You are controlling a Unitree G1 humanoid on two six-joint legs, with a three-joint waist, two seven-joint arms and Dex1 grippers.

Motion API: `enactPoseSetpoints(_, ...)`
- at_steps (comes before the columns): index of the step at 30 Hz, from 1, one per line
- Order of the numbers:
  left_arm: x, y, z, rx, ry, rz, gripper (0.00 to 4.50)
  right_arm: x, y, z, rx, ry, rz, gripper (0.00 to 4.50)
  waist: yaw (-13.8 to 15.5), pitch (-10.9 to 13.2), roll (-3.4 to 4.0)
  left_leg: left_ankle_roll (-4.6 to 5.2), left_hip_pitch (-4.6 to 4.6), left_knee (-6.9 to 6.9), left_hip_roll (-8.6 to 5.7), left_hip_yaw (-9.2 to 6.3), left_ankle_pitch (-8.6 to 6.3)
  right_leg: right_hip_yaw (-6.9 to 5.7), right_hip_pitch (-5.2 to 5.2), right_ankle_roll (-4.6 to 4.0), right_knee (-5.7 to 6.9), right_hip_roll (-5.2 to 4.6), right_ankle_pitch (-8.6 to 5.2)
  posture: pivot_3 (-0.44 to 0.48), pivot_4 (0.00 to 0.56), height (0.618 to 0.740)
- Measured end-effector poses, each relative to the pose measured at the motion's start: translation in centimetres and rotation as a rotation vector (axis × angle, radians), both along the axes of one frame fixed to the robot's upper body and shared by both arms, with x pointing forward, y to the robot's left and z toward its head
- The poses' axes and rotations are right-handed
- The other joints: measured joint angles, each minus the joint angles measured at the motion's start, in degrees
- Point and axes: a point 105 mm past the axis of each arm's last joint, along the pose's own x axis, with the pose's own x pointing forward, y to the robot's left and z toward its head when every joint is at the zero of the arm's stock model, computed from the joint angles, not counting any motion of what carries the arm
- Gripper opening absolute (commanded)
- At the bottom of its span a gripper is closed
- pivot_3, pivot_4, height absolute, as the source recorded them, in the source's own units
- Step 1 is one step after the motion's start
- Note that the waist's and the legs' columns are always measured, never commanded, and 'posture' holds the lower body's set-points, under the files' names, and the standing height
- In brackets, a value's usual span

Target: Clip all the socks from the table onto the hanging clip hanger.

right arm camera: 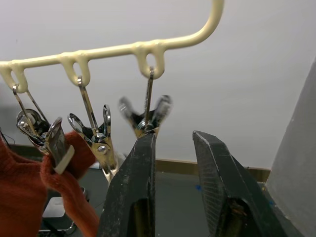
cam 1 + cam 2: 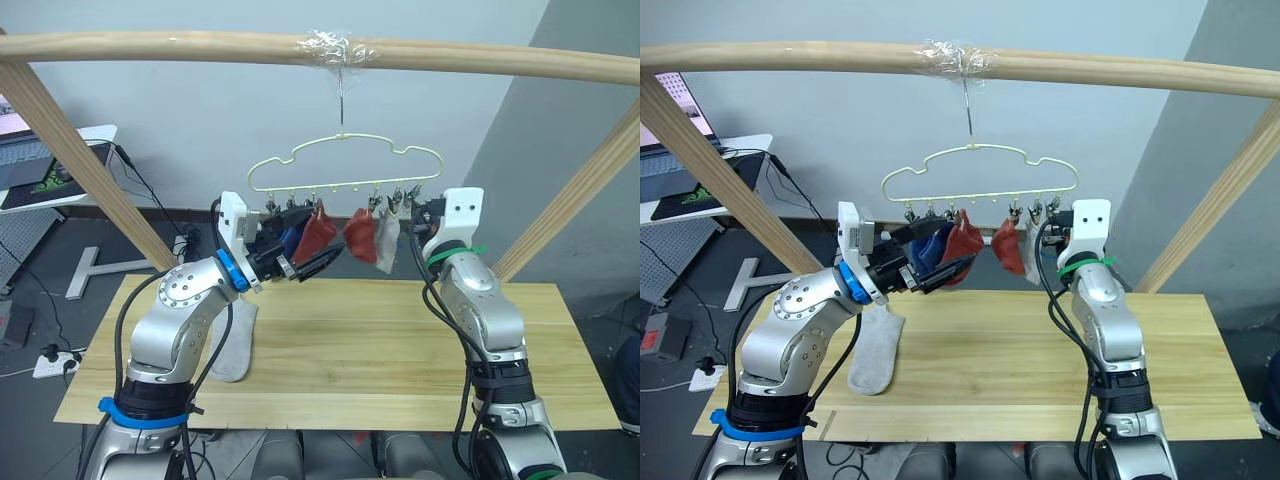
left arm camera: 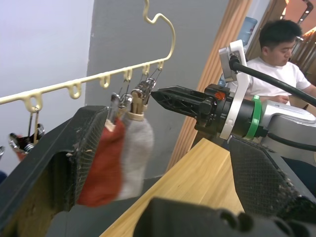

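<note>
Right gripper (image 1: 170,182): we see its jaws spread, empty, just below the end clip (image 1: 144,114) at centre frame; the clip's long axis runs upright, above the left finger's tip.
Left gripper (image 2: 940,262): jaws parted beside the hung blue sock (image 2: 930,245), mid-frame.
Grey sock (image 2: 876,352): we see it flat on the table (image 2: 1200,370), lower left; left arm nearer.
Clip hanger (image 2: 345,165): upper centre.

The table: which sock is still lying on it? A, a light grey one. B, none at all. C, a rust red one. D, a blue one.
A: a single light grey sock lies flat on the table near the left arm, while the red socks hang clipped on the clip hanger.
</note>
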Motion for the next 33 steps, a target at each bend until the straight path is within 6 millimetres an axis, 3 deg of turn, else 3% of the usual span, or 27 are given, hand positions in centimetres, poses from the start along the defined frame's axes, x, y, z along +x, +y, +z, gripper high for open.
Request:
enactPoseSetpoints(5,0.0,0.5,0.1,0.014,-0.005,0.008,4.5,0.1,0.8,0.9,0.008,-0.023,0.026,1.23,0.52,0.04,0.02,0.0,0.0,0.0,0.0,0.0,0.0,0.0,-0.02,0.0,0.0,0.0,0.0,0.173,0.158,0.74)
enactPoseSetpoints(18,-0.1,0.6,-0.2,0.011,0.003,0.008,4.5,-0.3,1.0,0.3,0.014,-0.001,0.025,1.23,0.99,0.05,0.02,0.0,-0.02,0.0,0.0,0.01,0.0,0.0,-0.03,-0.01,0.01,0.0,0.0,0.168,0.147,0.74)
enactPoseSetpoints(24,0.0,0.4,0.4,0.005,-0.014,0.001,4.5,0.5,1.4,1.0,-0.003,-0.024,0.021,1.23,1.06,0.05,0.02,0.0,-0.02,0.0,0.0,0.01,0.0,-0.01,-0.03,-0.02,0.0,0.0,0.0,0.176,0.149,0.74)
enactPoseSetpoints(33,-0.1,0.3,0.4,-0.003,-0.012,-0.004,4.5,1.0,0.5,1.0,-0.029,-0.04,-0.005,1.23,1.08,0.05,0.02,0.0,-0.03,0.0,0.0,0.01,0.0,-0.01,-0.03,-0.02,0.0,0.0,0.0,0.181,0.157,0.74)
